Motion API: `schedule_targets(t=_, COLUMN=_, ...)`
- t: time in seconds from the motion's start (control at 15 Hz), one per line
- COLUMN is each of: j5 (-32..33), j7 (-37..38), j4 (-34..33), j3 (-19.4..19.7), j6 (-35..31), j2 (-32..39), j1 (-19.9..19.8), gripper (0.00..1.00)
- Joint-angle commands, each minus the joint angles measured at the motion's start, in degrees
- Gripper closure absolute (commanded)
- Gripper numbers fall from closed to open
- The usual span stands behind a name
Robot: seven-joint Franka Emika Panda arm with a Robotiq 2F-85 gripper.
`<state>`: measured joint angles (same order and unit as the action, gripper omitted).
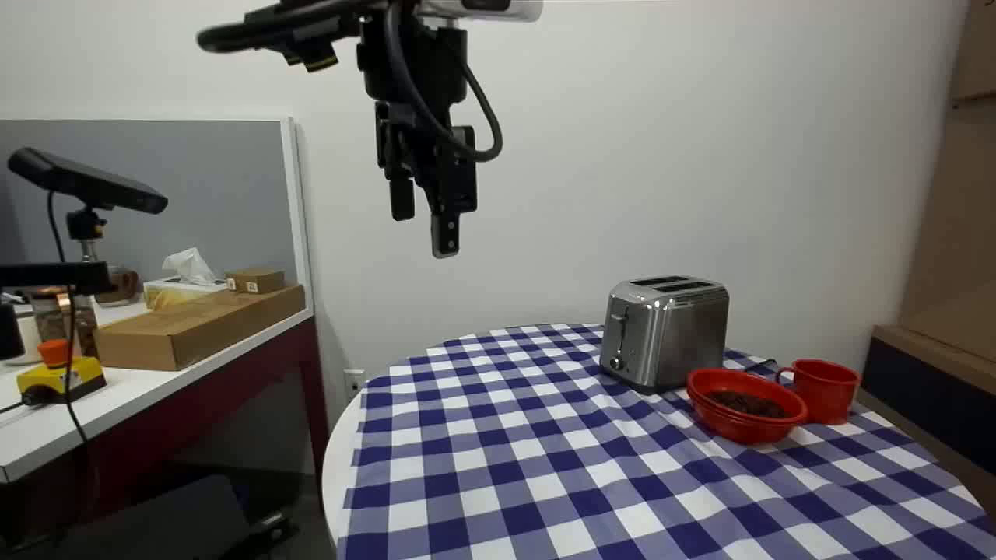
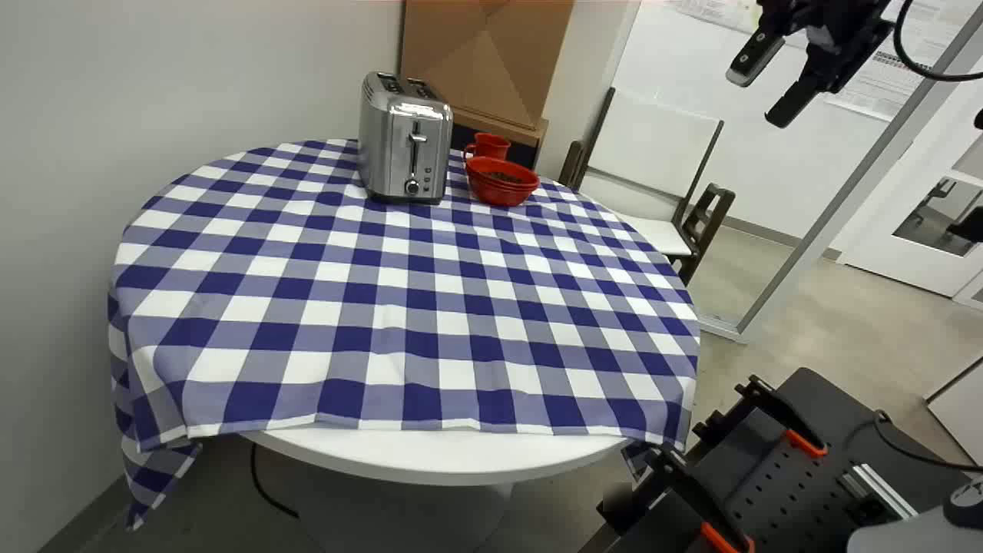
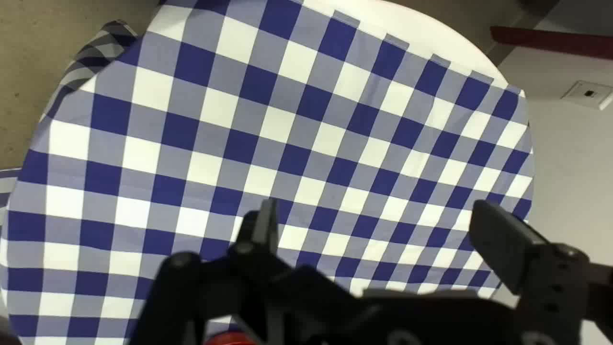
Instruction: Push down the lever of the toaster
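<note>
Fingers (image 3: 500, 244) stood nearest in the wrist view, spread wide apart, and the checked tablecloth (image 3: 373, 191) showed through the gap between them. In both exterior views the gripper (image 1: 424, 229) hung in the air, pointing downward. The tablecloth, blue and white, covered a round table (image 2: 430, 453) whose white rim showed past the hem. Near the table's far side, in an exterior view, stood the silver toaster (image 2: 403, 146), upright and well apart from the gripper. Its lever (image 2: 417, 138) sat in the upper half of the narrow face, above a round knob (image 2: 412, 187). Just beside the toaster were nested red bowls (image 2: 503, 196), with dark bits (image 1: 747, 404) in the top one, and close to those a red mug (image 2: 491, 147). Beyond the table were a cardboard panel (image 2: 461, 69) and a chair (image 2: 653, 146) with a pale back.
</note>
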<state>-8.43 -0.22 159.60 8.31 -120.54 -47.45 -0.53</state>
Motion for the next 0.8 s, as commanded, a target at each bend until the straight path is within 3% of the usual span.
schedule_targets(t=0.0, j5=-0.74, j7=-0.62, j4=0.10, j3=-0.84, j6=0.35, j2=0.18, j1=-0.92, gripper=0.00)
schedule_targets(t=0.4, j5=-1.38, j7=0.47, j4=0.05, j3=-1.23, j6=-1.45, j2=1.89, j1=-0.90, gripper=0.00)
schedule_targets(t=0.53, j5=-3.03, j7=2.41, j4=-2.12, j3=-1.46, j6=-6.78, j2=6.06, j1=-0.77, gripper=0.00)
schedule_targets(t=0.73, j5=-4.38, j7=4.98, j4=-10.42, j3=-1.80, j6=-10.07, j2=16.68, j1=-0.05, gripper=0.00)
